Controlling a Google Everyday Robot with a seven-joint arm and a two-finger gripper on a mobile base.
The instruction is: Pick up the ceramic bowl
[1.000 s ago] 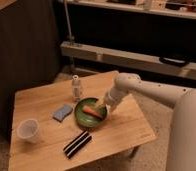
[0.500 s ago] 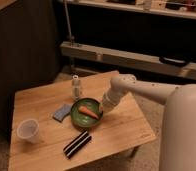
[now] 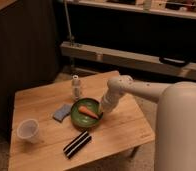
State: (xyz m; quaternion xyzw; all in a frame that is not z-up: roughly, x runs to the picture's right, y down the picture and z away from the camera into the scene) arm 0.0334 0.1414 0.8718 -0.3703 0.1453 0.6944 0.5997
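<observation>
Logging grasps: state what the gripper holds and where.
The gripper sits at the ceramic bowl's right rim; whether it grips that rim cannot be told.

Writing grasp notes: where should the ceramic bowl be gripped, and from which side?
Pinch the ceramic bowl at its right rim, from above right, where the end effector already sits. The shallow wall offers only a thin edge, and the carrot fills the middle.

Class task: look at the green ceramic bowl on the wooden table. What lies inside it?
Inside the ceramic bowl lies an orange carrot-like item. The gripper at its right rim covers that edge.
</observation>
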